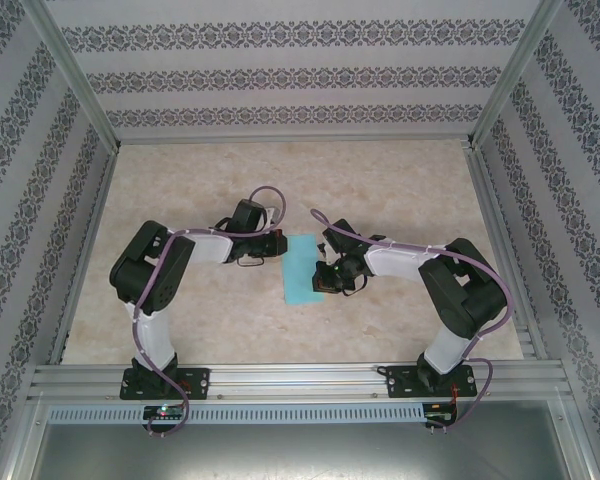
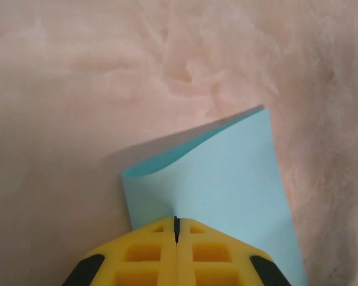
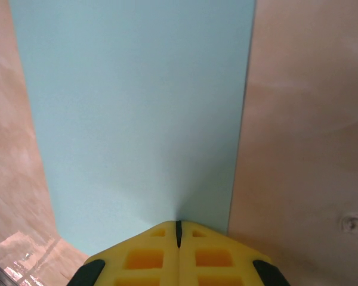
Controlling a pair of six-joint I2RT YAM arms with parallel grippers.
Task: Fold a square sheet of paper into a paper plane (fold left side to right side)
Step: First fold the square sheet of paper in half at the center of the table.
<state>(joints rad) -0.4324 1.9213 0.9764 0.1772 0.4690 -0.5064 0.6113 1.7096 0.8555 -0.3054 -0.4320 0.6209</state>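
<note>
Turquoise paper [image 1: 301, 270] half-folded, edge gaping | left jaws and right jaws pinch it | table [image 1: 280, 180] open around

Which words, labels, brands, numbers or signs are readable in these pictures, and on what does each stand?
None can be read. The square sheet of paper is plain, the left gripper and the right gripper bear no mark, and the wallpaper carries ornament only.

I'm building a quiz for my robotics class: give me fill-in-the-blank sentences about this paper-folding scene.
The fingers of the left gripper are coloured ____.
The right gripper is ____, not open.
The square sheet of paper lies ____ the two grippers.
Missing words: yellow; shut; between.
</note>
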